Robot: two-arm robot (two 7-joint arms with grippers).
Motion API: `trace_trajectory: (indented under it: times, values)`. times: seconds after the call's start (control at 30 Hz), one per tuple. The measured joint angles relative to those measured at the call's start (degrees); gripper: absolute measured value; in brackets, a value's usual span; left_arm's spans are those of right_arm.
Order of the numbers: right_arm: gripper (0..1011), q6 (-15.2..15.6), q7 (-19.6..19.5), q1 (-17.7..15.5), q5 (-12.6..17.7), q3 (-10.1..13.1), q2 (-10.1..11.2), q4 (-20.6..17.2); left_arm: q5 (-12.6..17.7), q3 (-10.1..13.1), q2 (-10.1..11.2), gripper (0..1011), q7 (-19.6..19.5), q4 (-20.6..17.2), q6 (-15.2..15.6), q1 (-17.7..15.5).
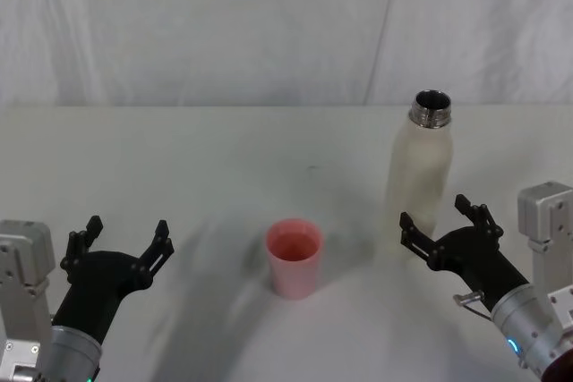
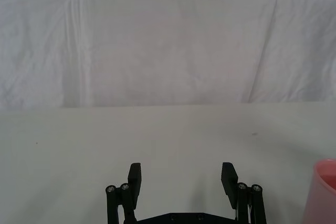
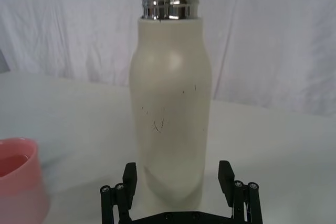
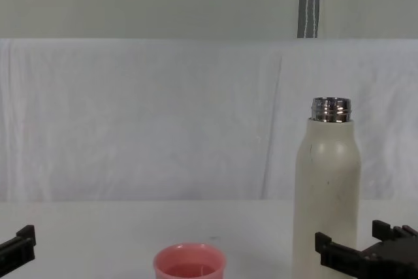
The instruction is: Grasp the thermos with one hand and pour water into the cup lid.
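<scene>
The thermos [image 1: 421,163] stands upright on the right side of the table [image 1: 224,158], cream-white and matte, lightly scuffed, its shiny steel threaded neck uncapped. The right claw [image 1: 444,221] sits low just in front of its base, fingers spread wide to either side of the bottle without touching it. The pink cup lid [image 1: 294,258] stands nearer and to the left, mouth up. The left claw [image 1: 125,241] hovers at the near left, also wide open, well apart from the cup lid.

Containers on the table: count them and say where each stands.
2. The thermos stands upright at the right, just ahead of the open right gripper. The cup lid sits near the middle, right of the open left gripper.
</scene>
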Motion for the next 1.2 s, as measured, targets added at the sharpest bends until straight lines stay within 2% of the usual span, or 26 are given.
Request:
trace_trajectory:
  times: [0.67,1.2]
  values:
    - [1001,-0.73,-0.95,-3.79,1.21,1.22,0.41,-6.0,0.0,0.0,0.0,1001,0.01,0.0,-0.01,0.0]
    - [1001,-1.84,-3.09,-6.22,-2.18,1.29,-0.03,-8.43,0.0,0.0,0.0,1001,0.01,0.0,0.0,0.0]
